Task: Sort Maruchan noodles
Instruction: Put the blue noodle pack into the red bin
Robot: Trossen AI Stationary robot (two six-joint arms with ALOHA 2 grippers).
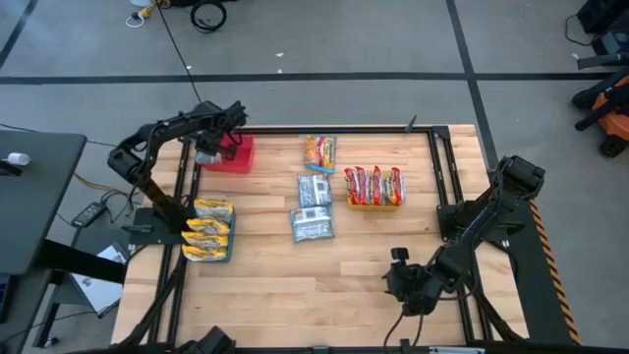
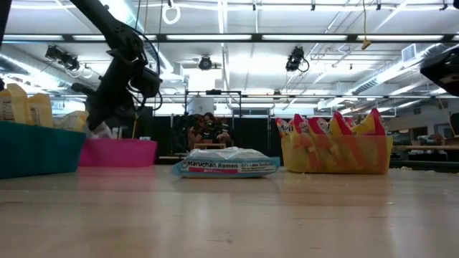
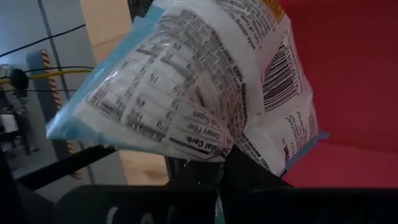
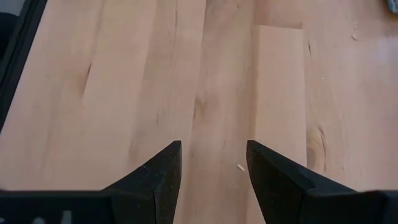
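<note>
- The left gripper [image 1: 209, 149] is hanging over the red bin [image 1: 232, 155] at the desk's far left corner, fingers pinching a silver-blue packet [image 3: 199, 81] that's crinkly plastic with the nutrition label and barcode showing.
- Nearer than those fingers along the left edge, the blue bin [image 1: 208, 242] is holding a stack of yellow-orange packets [image 1: 210, 228].
- Off toward the middle right, the yellow bin [image 1: 373, 200] is carrying red packets [image 1: 373, 184] standing upright in a row.
- Three flat rectangular packets are lying loose on the wooden desk [image 1: 314, 285]: one orange packet [image 1: 318, 153] at the far side and two silver-blue ones [image 1: 313, 206] just nearer.
- The right gripper [image 4: 212, 163] is waiting low over bare planks at the near right, fingers spread with nothing between them and lots of open wood around.
</note>
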